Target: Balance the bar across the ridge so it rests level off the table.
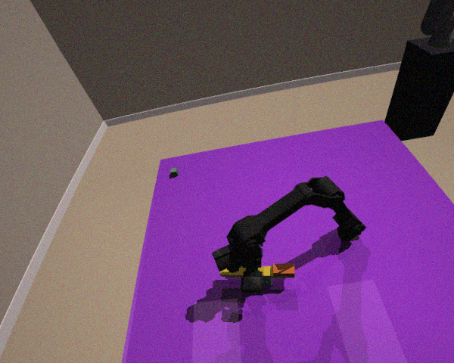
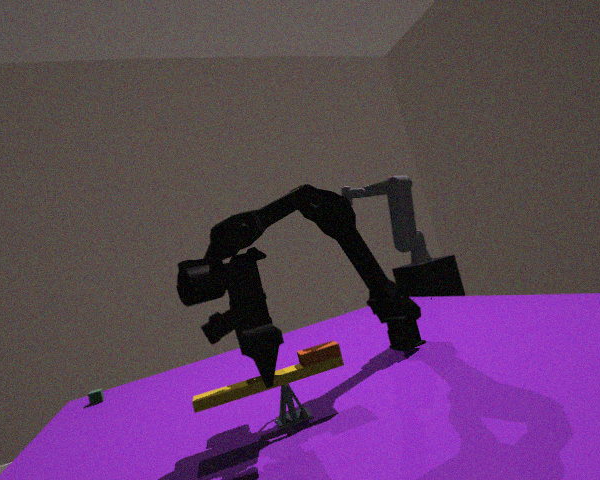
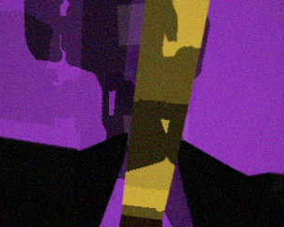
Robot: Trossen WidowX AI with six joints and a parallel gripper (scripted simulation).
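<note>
Arm arched, gripper (image 2: 267, 380) pointing straight down (astride the bar (image 2: 222, 393)).

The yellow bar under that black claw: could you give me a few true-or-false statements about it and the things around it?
1. The yellow bar lies across the small ridge stand. True.
2. An orange block sits on the bar's end nearer the arm's base. True.
3. The gripper is squeezing the bar tightly. True: the wrist view shows its fingertips against either side of the bar, so it is closed and holds the bar.
4. The little green cube rests on the bar. False: it lies far off, near a corner of the purple table.
5. The gripper hangs high above the bar. False: its tips are down at the bar's level.
</note>
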